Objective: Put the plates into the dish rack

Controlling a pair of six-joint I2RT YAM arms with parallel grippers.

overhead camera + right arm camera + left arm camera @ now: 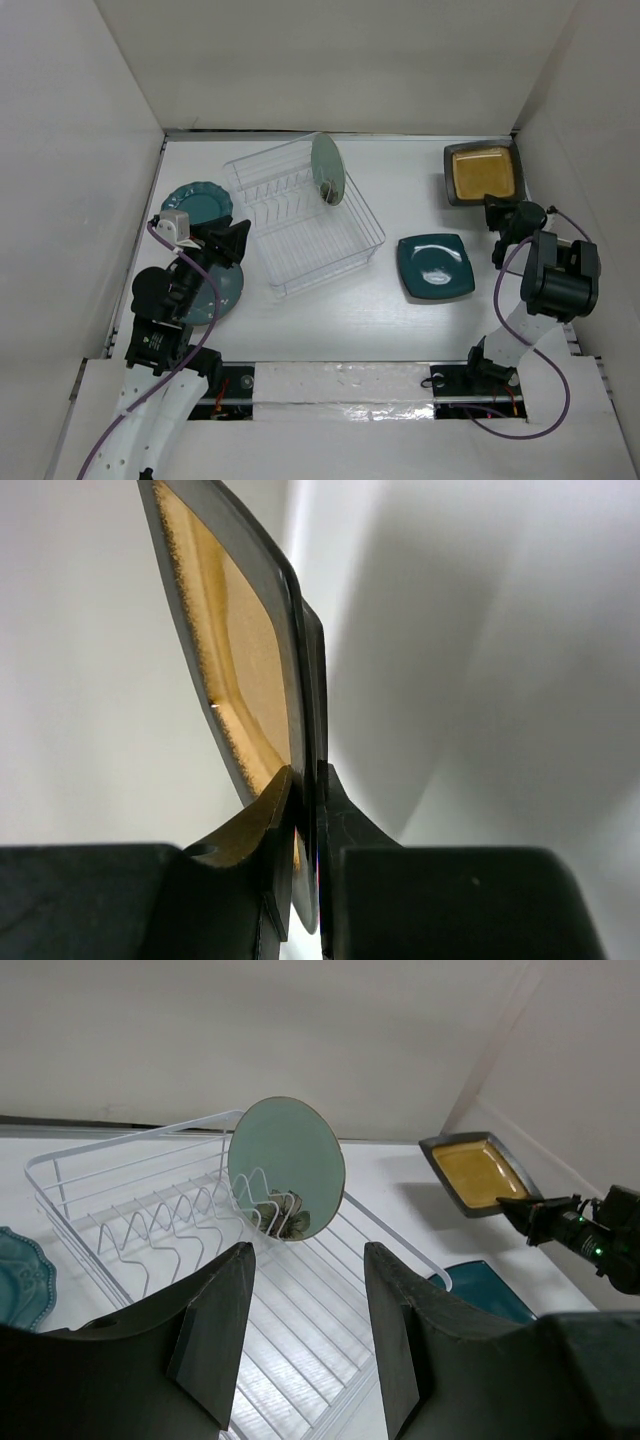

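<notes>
At the tabletop's (400,330) far right corner, right hand (497,206) clenches mustard-yellow plate (482,172); dish rack (310,255) lies leftward; left hand (238,243) released.

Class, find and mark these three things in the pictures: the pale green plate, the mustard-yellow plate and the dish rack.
pale green plate (287,1165): left wrist view, middle of its face.
mustard-yellow plate (481,172): top external view, centre of its yellow well.
dish rack (315,250): top external view, bare floor bars near the front.
</notes>
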